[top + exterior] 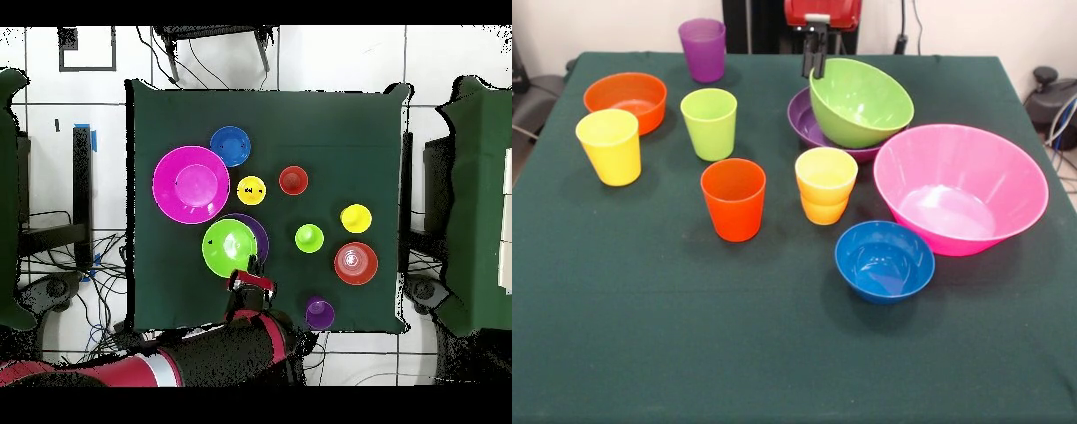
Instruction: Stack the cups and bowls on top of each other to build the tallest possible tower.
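My gripper (815, 71) hangs at the table's far side, shut on the far rim of the lime green bowl (861, 102). That bowl sits tilted inside the purple bowl (803, 124). The large pink bowl (960, 187) and the blue bowl (884, 261) stand to the right and in front. The orange bowl (627, 99) is far left. The purple cup (703, 49), lime green cup (710, 122), yellow cup (609, 146) and orange-red cup (734, 199) stand upright and apart. The yellow-orange cup (825, 184) looks nested in another. In the overhead view the gripper (250, 272) touches the green bowl (228, 247).
The dark green cloth-covered table (644, 336) holds everything back from its near edge. The robot's pedestal (768, 22) stands behind the far edge. Cables and equipment lie on the floor at the right (1055, 102).
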Robot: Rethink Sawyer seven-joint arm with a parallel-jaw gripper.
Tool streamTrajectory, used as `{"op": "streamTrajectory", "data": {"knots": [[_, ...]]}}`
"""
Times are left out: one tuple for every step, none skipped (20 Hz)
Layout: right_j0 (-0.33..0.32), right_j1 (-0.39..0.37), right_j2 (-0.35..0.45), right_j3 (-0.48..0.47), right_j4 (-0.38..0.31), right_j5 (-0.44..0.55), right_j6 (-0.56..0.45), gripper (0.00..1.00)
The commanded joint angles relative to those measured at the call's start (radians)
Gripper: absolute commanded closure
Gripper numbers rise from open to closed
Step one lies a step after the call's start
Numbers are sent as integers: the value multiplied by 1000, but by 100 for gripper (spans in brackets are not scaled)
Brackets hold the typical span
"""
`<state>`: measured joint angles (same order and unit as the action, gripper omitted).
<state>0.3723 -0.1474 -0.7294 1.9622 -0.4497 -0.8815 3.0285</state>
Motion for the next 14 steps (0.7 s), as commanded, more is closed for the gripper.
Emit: {"op": "streamTrajectory", "data": {"knots": [[47, -31, 31, 21, 51, 144, -60, 100], [57, -57, 19, 31, 37, 165, -56, 100], [63, -69, 12, 35, 29, 177, -53, 100], [77, -83, -3, 44, 33, 190, -54, 100], [82, -89, -7, 47, 32, 196, -52, 100], [94, -89, -15, 52, 47, 200, -54, 100], [101, -87, -21, 55, 58, 199, -56, 100], [113, -90, -33, 60, 71, 204, -57, 100], [121, -86, -41, 62, 83, 203, -59, 100], [139, -92, -54, 68, 96, 218, -60, 100], [150, -94, -64, 69, 103, 228, -59, 100], [176, -90, -94, 76, 129, 232, -69, 100], [185, -86, -106, 78, 138, 231, -71, 100], [201, -80, -130, 83, 157, 229, -79, 100]]}}
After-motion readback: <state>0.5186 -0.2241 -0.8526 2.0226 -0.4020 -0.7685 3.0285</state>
